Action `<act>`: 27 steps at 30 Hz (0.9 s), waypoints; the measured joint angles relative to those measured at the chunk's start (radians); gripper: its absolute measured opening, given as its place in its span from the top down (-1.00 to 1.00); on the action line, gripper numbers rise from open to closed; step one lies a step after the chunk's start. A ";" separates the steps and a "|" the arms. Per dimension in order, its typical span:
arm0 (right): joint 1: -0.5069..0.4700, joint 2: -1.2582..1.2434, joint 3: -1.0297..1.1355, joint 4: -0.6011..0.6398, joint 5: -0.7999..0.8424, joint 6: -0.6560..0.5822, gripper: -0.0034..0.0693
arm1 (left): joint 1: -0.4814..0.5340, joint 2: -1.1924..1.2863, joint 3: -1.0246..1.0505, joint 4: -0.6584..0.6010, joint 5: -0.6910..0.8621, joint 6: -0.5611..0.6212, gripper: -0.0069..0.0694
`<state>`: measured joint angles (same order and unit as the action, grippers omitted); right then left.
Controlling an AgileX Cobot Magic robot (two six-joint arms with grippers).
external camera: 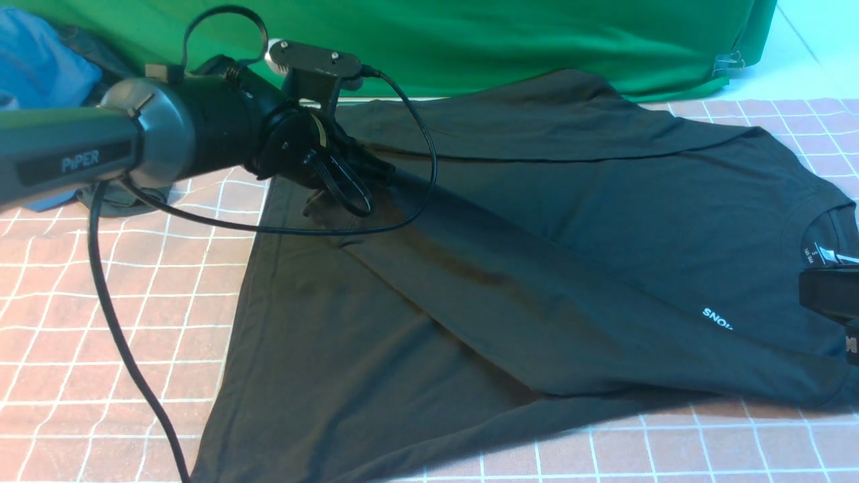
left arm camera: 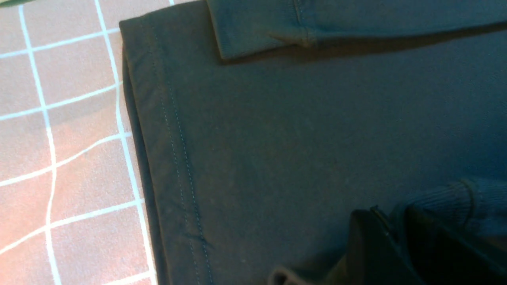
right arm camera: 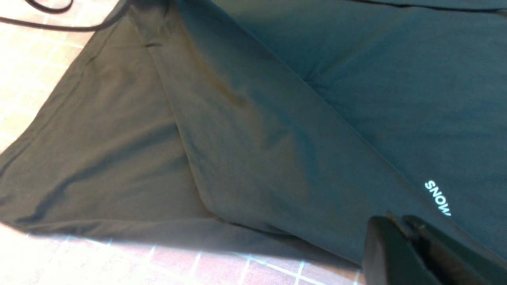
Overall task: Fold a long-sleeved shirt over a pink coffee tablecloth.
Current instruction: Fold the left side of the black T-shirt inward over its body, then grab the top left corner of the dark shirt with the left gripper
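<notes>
Left pincer (left arm camera: pixel 392 215): cannot tell if grasping or released; cuff (left arm camera: pixel 455 196) touches its fingers (left arm camera: pixel 368 253). Best: release fully, lift straight, so sleeve (external camera: pixel 510 268) stays flat on shirt (external camera: pixel 570 154). Right pincer (right arm camera: pixel 398 221) clenched beside logo (right arm camera: pixel 437 198). Tablecloth (external camera: pixel 100 302) beneath shirt.

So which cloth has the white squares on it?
The pink tablecloth under the black shirt; the green cloth behind it and the blue garment are plain.

Long-sleeved shirt (right arm camera: pixel 277 118) spread on pink coffee tablecloth (right arm camera: pixel 119 269); right claw (right arm camera: pixel 396 222) closed
</notes>
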<state>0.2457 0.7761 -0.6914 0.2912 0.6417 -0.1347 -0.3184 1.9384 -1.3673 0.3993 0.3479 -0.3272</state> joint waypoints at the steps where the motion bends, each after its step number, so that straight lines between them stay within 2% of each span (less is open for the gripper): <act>1: 0.000 0.000 0.000 0.000 0.000 0.000 0.71 | 0.000 0.000 0.000 0.002 -0.002 0.000 0.43; 5: 0.000 0.000 0.001 0.000 0.001 0.000 0.71 | 0.001 0.000 -0.002 0.060 -0.031 -0.054 -0.01; 6: 0.000 0.000 0.001 0.000 0.006 0.000 0.71 | 0.006 0.000 -0.011 0.066 -0.033 -0.123 -0.12; 7: 0.000 0.000 0.002 0.000 0.009 0.000 0.71 | 0.010 0.001 -0.025 0.064 -0.030 -0.192 -0.17; 8: 0.000 0.000 0.002 0.000 0.009 0.000 0.71 | 0.012 0.001 -0.029 0.059 -0.029 -0.206 -0.18; 9: 0.000 0.000 0.003 0.000 0.016 0.000 0.71 | 0.029 0.005 -0.058 0.030 -0.012 -0.297 -0.21; 11: 0.000 0.000 0.003 0.000 0.019 0.000 0.71 | 0.058 0.009 -0.109 -0.050 0.016 -0.341 -0.21; 13: 0.000 0.000 0.003 0.000 0.020 0.000 0.71 | 0.106 0.025 -0.210 -0.230 0.083 -0.300 -0.20; 17: 0.000 0.000 0.003 0.000 0.022 0.000 0.71 | 0.171 0.109 -0.393 -0.477 0.164 -0.139 -0.15; 20: 0.000 0.000 0.003 0.002 0.022 0.000 0.71 | 0.190 0.206 -0.527 -0.548 0.209 -0.104 -0.15; 27: 0.000 0.000 0.003 0.020 0.022 0.000 0.71 | 0.192 0.433 -0.732 -0.554 0.226 -0.076 -0.15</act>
<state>0.2457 0.7761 -0.6887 0.3116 0.6636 -0.1347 -0.1264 2.3711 -2.0991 -0.1543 0.5737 -0.4035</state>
